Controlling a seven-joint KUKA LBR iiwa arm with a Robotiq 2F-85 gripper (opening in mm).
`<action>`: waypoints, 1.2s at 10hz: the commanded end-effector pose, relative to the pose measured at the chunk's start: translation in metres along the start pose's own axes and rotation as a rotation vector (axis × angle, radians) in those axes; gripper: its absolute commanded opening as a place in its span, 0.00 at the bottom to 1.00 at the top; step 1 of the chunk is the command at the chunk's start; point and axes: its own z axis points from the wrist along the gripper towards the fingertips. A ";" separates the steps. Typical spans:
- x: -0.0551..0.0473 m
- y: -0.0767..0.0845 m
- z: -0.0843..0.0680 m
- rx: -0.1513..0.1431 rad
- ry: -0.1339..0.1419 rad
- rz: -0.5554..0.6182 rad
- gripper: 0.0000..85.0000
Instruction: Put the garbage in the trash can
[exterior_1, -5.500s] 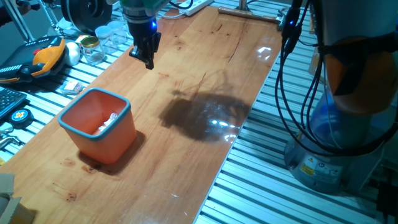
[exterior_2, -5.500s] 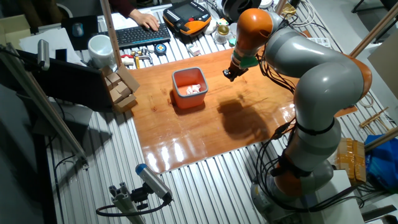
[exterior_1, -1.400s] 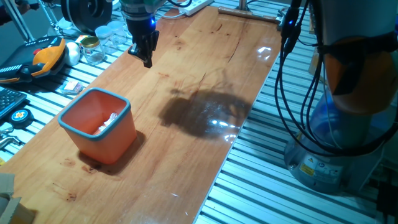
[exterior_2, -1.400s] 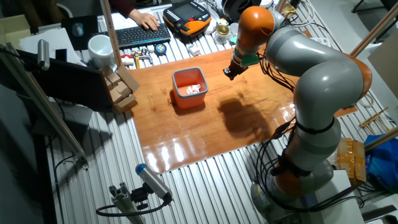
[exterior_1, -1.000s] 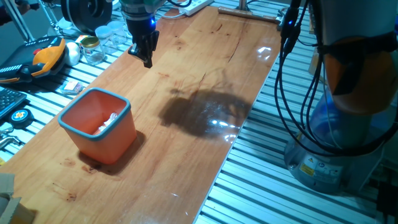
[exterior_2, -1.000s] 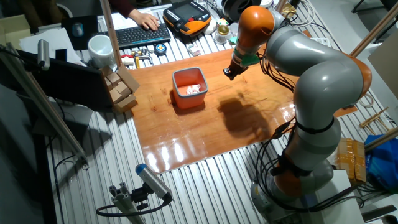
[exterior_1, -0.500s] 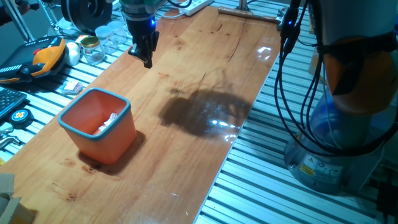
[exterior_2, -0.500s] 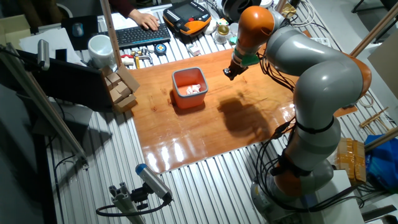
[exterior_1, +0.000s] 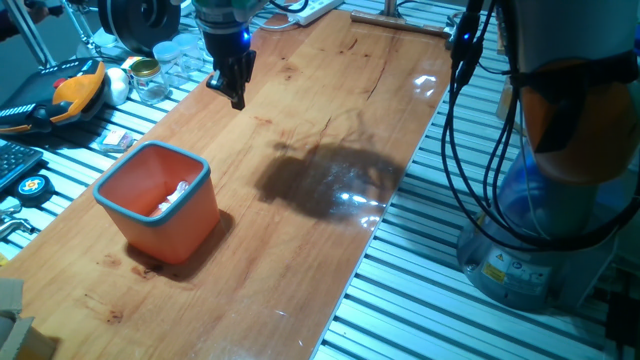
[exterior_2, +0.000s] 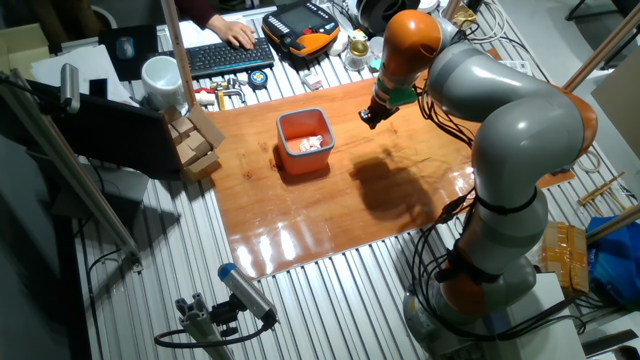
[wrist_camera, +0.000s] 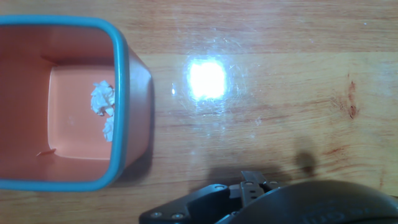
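The trash can (exterior_1: 160, 205) is a small orange bin with a light blue rim, standing on the wooden table at the near left. White crumpled garbage (exterior_1: 178, 193) lies inside it, clear in the hand view as two scraps (wrist_camera: 102, 98) against the right wall of the trash can (wrist_camera: 121, 93). My gripper (exterior_1: 228, 93) hovers above the table beyond the bin, well apart from it, with its dark fingers shut and nothing between them. From the other side, the gripper (exterior_2: 365, 119) hangs to the right of the trash can (exterior_2: 304, 158), with the garbage (exterior_2: 311, 142) inside.
Clear glass jars (exterior_1: 150, 80) and an orange-black device (exterior_1: 75, 90) sit off the table's far left edge. A keyboard (exterior_2: 225, 58) with a person's hand, a white mug (exterior_2: 160, 75) and wooden blocks (exterior_2: 195, 140) lie beyond the table. Black cables (exterior_1: 460, 150) hang at the right edge.
Compared with 5.5 s ago the gripper is in almost the same place. Over the last second nothing has moved.
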 end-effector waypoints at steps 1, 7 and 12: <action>0.000 0.000 0.000 0.000 0.000 0.000 0.00; 0.001 -0.001 0.001 -0.005 0.006 0.003 0.00; 0.000 -0.001 0.003 -0.002 0.003 0.006 0.00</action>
